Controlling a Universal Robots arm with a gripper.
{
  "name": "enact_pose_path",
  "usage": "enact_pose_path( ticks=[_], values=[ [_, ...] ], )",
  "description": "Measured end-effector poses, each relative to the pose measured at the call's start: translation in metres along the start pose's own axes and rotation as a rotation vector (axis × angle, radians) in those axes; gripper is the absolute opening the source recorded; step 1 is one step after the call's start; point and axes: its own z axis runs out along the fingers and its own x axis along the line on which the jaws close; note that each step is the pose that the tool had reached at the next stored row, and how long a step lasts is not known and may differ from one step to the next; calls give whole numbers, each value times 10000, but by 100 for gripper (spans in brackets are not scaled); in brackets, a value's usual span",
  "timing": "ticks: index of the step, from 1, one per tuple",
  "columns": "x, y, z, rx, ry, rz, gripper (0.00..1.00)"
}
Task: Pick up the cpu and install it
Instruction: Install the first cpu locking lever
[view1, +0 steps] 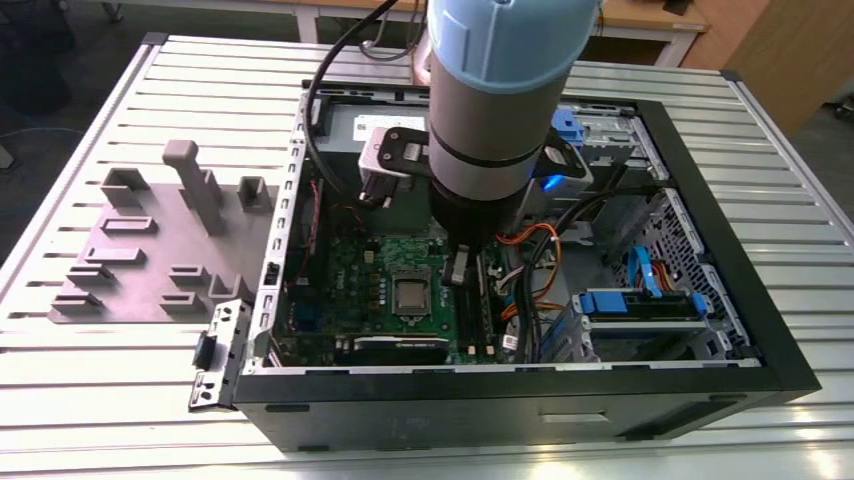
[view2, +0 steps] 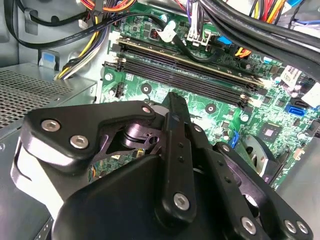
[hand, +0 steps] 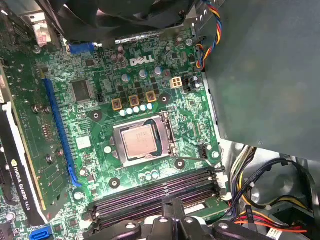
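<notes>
Ribbed aluminium tabletop (view1: 107, 400) carries an open black computer case (view1: 534, 410), with a grey-purple moulded plate (view1: 147, 260) beside it on the exterior view's left. Inside the case lies the green motherboard (hand: 165, 100), and the cpu (hand: 140, 141) sits flat in its socket near the board's middle (silver top up, framed by the metal bracket). Above the memory slots (hand: 160, 192) hangs the gripper (view2: 172, 120); it is closed. It holds nothing visible.

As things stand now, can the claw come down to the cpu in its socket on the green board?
Probably yes. The cpu lies face up in its socket on the green board, with no cable or cover over it in the first wrist view. The arm already reaches into the open case.
</notes>
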Motion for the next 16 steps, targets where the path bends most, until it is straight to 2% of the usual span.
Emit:
enact_pose_path(
  ticks=[6, 7, 8, 9, 16],
  values=[
    [0, 0, 0, 30, -8, -5, 11],
    [0, 0, 0, -29, 8, 4, 11],
    [0, 1, 0, -153, 45, 26, 11],
    [0, 1, -1, -212, 64, 35, 11],
    [1, 5, 1, -215, 61, 35, 11]
  ],
)
